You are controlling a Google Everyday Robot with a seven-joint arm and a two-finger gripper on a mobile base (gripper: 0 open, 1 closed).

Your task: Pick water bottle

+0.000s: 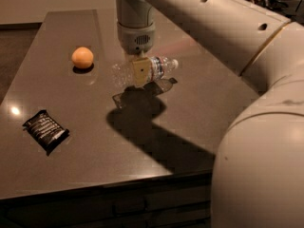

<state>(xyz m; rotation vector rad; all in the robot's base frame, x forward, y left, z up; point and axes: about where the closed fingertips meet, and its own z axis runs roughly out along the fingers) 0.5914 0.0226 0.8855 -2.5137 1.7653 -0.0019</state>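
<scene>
The water bottle (156, 68) is clear and ribbed, with a white cap pointing right and a label band. It lies level and sits a little above the dark table (190, 118), with its shadow just beneath. My gripper (140, 78) comes straight down from above and is shut on the bottle's middle. One tan finger (140, 71) shows across the front of the bottle; the other is hidden behind it.
An orange (82, 57) sits on the table to the left of the bottle. A black snack packet (45, 130) lies near the front left. The table's front edge (118, 182) runs below. My large white arm (256, 80) fills the right side.
</scene>
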